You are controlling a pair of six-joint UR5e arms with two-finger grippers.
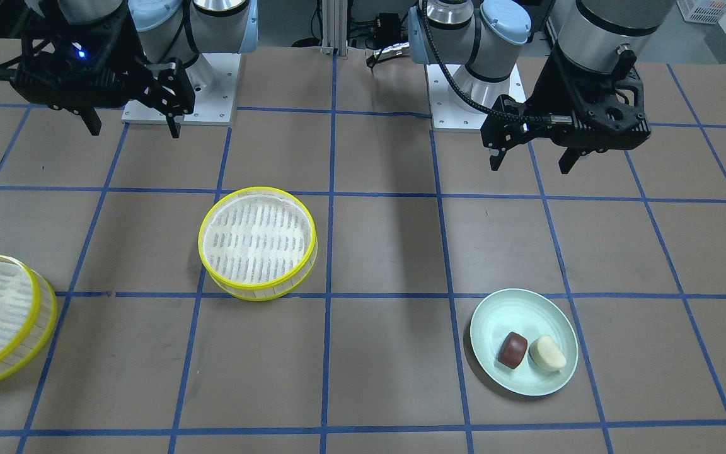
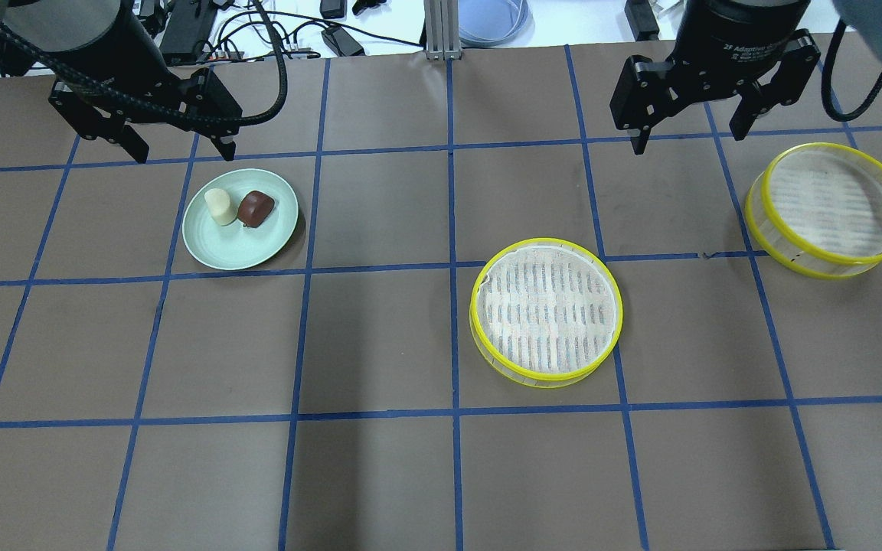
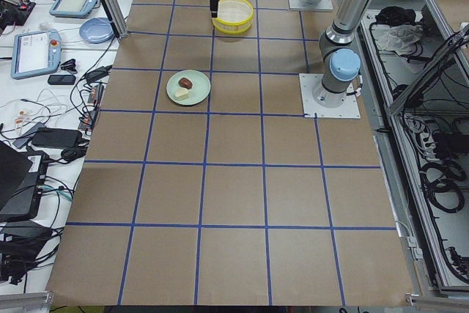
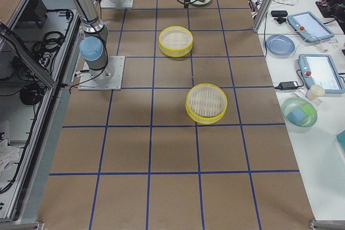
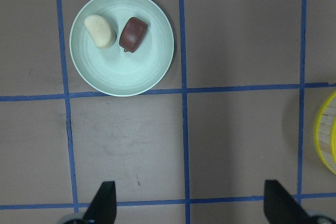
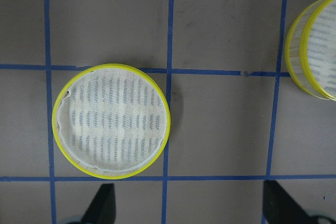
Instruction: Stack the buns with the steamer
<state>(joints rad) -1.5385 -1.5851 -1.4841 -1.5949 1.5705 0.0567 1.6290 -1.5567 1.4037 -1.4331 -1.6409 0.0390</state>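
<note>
I see the left gripper point(image 2: 183, 150) and right gripper point(image 2: 688, 138) both hanging wide-jawed and empty. The reddish-brown bun point(image 2: 255, 208) and cream bun point(image 2: 219, 207) lie side by side on the green plate point(image 2: 242, 249), toward the table's operator-side edge, well apart from two steamer baskets point(image 2: 546, 312).

Both arms are silver-grey metal tubes with pale blue joint caps point(image 1: 505, 19), each bolted to a white square base plate point(image 1: 221, 101) with small screws. The black two-finger left claw point(image 2: 183, 154) trails a ribbed black cable point(image 2: 181, 116). The black right claw point(image 2: 688, 141) carries white "2F Adaptive" lettering point(image 2: 747, 50). A blue light point(image 1: 80, 53) glows on the right wrist.
</note>
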